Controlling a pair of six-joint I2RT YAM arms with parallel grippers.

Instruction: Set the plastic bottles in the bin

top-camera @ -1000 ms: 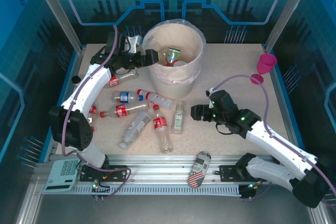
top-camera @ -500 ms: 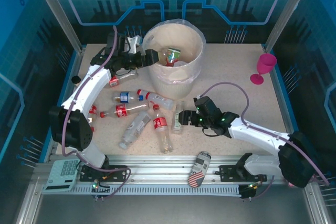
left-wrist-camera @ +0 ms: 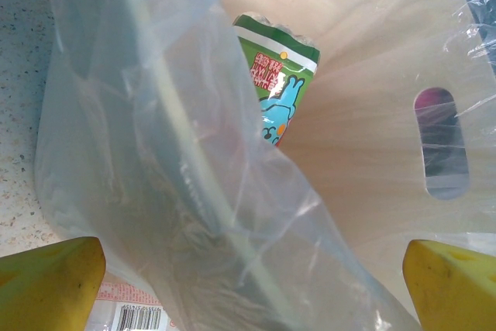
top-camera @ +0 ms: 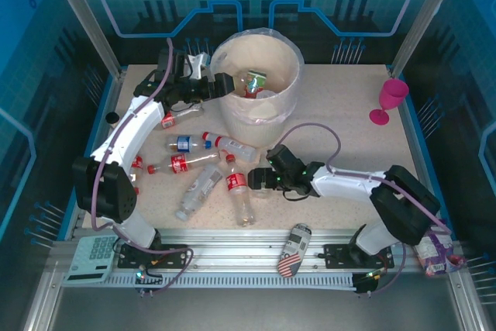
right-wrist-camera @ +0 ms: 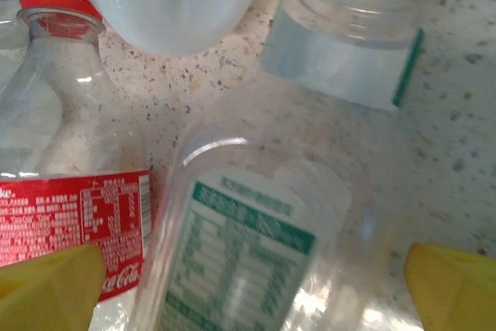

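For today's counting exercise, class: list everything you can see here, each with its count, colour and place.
bin: one, cream, bag-lined; far centre
bottles: about seven, clear, mostly red labels; lying on the table, left of centre
binned snack packet: one, green; inside the bin
goblet: one, pink; far right
can: one, stars and stripes; near rail
calculator: one, pale grey; near-left corner
packet: one, purple-white; near-right corner
left gripper: one, yellow tips, open; at the bin's rim
right gripper: one, yellow tips, open; astride a green-label bottle
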